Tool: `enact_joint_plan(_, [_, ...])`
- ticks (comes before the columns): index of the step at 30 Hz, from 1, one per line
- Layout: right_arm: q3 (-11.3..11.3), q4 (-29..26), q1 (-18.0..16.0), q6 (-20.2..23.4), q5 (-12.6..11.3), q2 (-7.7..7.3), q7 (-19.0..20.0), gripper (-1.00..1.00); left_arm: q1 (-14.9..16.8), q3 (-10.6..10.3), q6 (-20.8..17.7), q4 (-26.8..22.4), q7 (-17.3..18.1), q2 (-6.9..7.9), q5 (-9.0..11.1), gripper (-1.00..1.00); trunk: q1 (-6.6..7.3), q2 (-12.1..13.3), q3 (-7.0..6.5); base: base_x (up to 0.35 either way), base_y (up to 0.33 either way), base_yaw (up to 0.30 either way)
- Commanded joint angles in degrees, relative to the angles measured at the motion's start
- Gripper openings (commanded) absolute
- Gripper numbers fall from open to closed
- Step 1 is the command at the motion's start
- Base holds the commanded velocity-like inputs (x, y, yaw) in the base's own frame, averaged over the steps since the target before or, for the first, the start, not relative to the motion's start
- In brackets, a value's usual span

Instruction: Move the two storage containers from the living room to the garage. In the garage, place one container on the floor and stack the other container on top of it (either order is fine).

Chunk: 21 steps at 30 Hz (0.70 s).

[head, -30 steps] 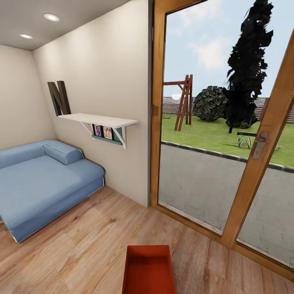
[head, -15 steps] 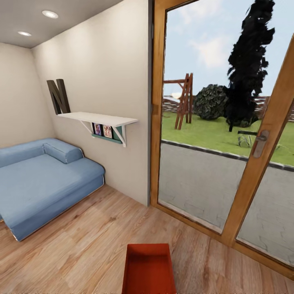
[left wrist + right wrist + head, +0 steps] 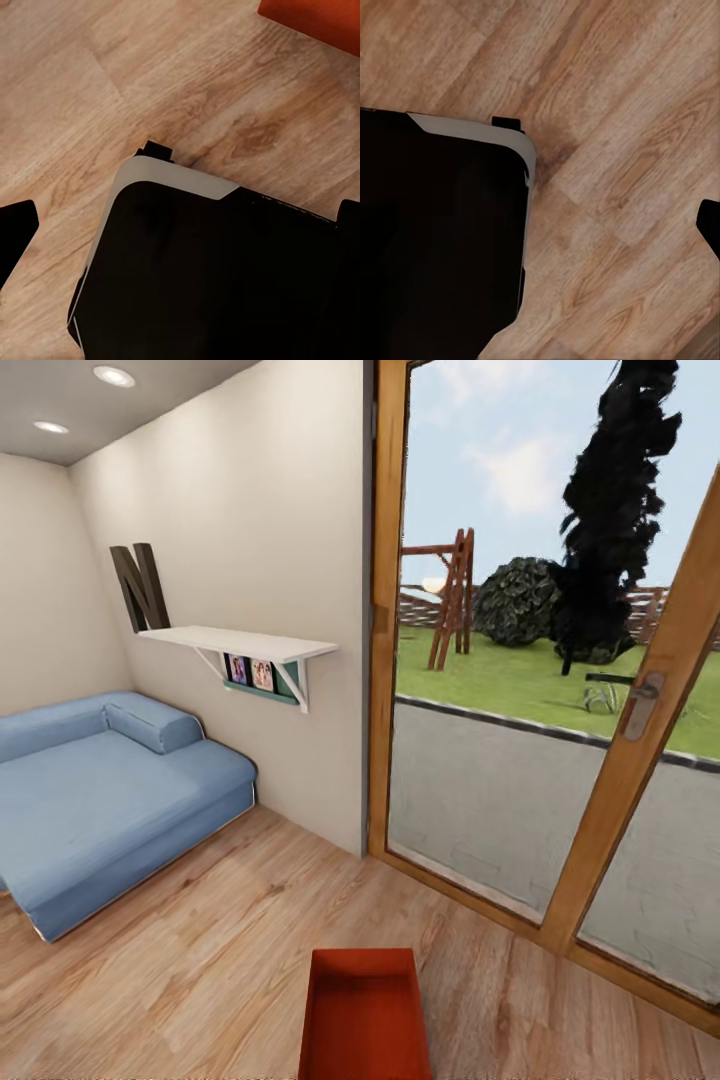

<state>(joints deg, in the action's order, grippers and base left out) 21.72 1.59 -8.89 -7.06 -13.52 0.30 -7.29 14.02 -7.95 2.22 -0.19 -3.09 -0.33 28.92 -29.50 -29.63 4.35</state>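
- The head view looks across a living room with a light wood plank floor (image 3: 200, 960), cream walls and recessed ceiling lights.
- A red-orange storage container (image 3: 365, 1015) sits low in the middle of the head view, open top facing up, apparently empty. It lies on or just above the planks, close in front of the robot; the pictures do not show what supports it.
- An orange corner of a container (image 3: 319, 21) also shows in the left wrist view, beyond the robot's dark base (image 3: 210, 270).
- A blue sofa (image 3: 100, 800) stands against the far wall at left. Above it a white shelf (image 3: 240, 645) carries a large dark letter N (image 3: 140, 588), with small framed pictures tucked below.
- At right, wood-framed glass doors (image 3: 620, 760) with a metal handle show a paved strip, lawn, a wooden frame and dark trees outside.
- Both wrist cameras point down at the planks and the base, suggesting the arms hang lowered, perhaps for travelling.
- Dark slivers at the wrist views' edges may be fingertips; whether either gripper's jaws are apart or together cannot be told.
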Motion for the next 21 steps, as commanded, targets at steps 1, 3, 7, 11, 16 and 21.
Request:
enact_joint_plan(1, [0.53,0.17,-0.08,-0.34,-0.45,0.04,-0.03,1.0,0.04,-0.49,0.16,0.02,-0.22,-0.02,0.44,1.0,-0.02,-0.11,0.21,0.0,0.0,0.0])
enact_joint_plan(3, [0.57,0.17,-0.07,-0.37,-0.35,0.02,-0.02,1.0,0.04,-0.49,0.16,0.04,-0.23,-0.02,0.44,1.0,-0.02,-0.11,0.39,0.0,0.0,0.0])
enact_joint_plan(7, [0.62,0.17,-0.09,-0.4,-0.19,-0.02,-0.01,1.0,0.04,-0.49,0.16,0.07,-0.25,-0.02,0.45,1.0,-0.02,-0.11,0.76,0.0,0.0,0.0])
enact_joint_plan(11, [0.85,0.17,-0.07,-0.41,-0.03,0.05,0.07,1.0,0.04,-0.49,0.16,0.02,-0.25,-0.04,0.44,1.0,-0.02,-0.11,1.13,0.0,0.0,0.0])
enact_joint_plan(16, [0.87,0.17,-0.07,-0.41,-0.03,0.05,0.08,1.0,0.04,-0.49,0.16,0.08,-0.26,-0.05,0.47,1.0,-0.02,-0.11,1.59,0.0,0.0,0.0])
enact_joint_plan(21, [0.79,0.17,-0.08,-0.64,-0.02,-0.01,0.08,1.0,0.04,-0.49,0.16,0.1,-0.33,-0.02,0.52,1.0,-0.02,-0.11,2.05,0.0,0.0,0.0])
